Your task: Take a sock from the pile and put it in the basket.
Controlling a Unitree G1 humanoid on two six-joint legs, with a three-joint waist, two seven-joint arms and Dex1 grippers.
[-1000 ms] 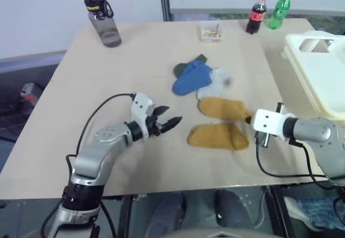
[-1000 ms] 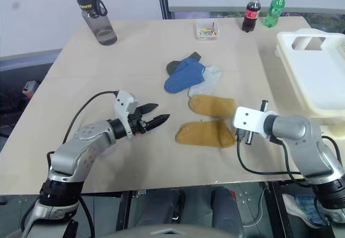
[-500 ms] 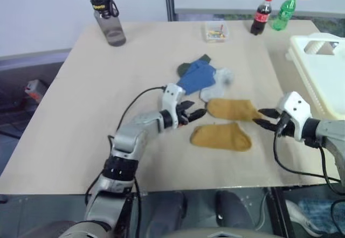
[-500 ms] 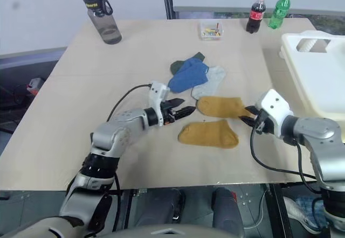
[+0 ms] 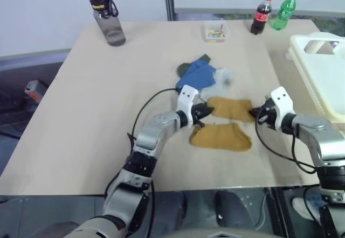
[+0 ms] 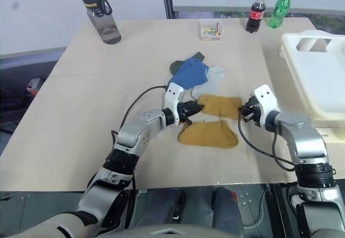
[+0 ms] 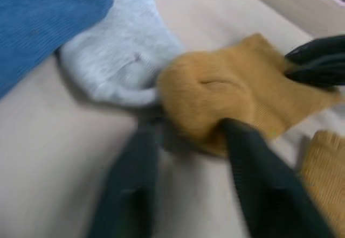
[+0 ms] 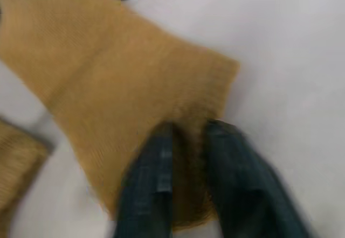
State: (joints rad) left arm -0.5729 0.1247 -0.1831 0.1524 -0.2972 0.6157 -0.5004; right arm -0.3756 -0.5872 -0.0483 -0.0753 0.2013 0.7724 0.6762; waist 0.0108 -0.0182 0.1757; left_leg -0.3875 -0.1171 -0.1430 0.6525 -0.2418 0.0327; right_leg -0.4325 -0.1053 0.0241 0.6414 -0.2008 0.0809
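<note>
Beige tabletop (image 5: 81,114) meets a pale wall (image 5: 43,12) behind.

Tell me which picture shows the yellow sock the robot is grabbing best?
The left wrist view: the yellow sock looks big, with the left gripper at its toe and the right gripper at its cuff. The head views show it small; the right wrist view shows its cuff end.

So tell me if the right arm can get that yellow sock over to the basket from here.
Probably yes: the right gripper is shut on the sock, and the basket sits close on that side. The left gripper closing on the other end could hold it back.
</note>
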